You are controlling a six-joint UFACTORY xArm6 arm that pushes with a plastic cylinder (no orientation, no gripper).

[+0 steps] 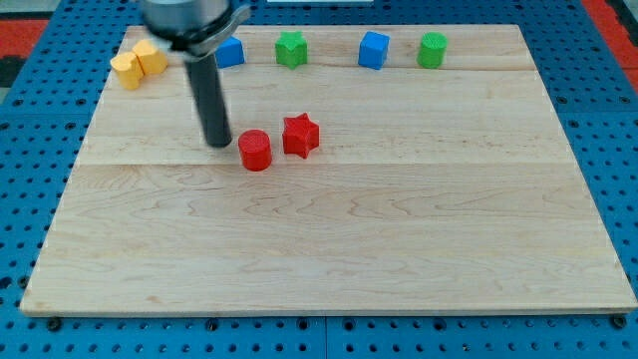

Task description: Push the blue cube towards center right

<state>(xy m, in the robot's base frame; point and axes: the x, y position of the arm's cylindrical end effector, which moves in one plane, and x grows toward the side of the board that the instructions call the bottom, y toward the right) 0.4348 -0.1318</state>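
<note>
Hand absent: bare rod, my tip [217, 143] just left of red cylinder [255, 151]; blue cube [373, 50] well apart, top.

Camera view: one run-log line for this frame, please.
my tip: just left of red cylinder, apart | red star: right of cylinder | blue cube: top edge, untouched | task: not started

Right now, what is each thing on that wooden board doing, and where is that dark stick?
my tip: on the board, left of the red cylinder, apart.
red cylinder: upright, beside the red star.
red star: centre-left.
blue cube: top edge.
second blue block: top edge, partly hidden.
green blocks: top edge.
yellow blocks: top left, touching.
</note>
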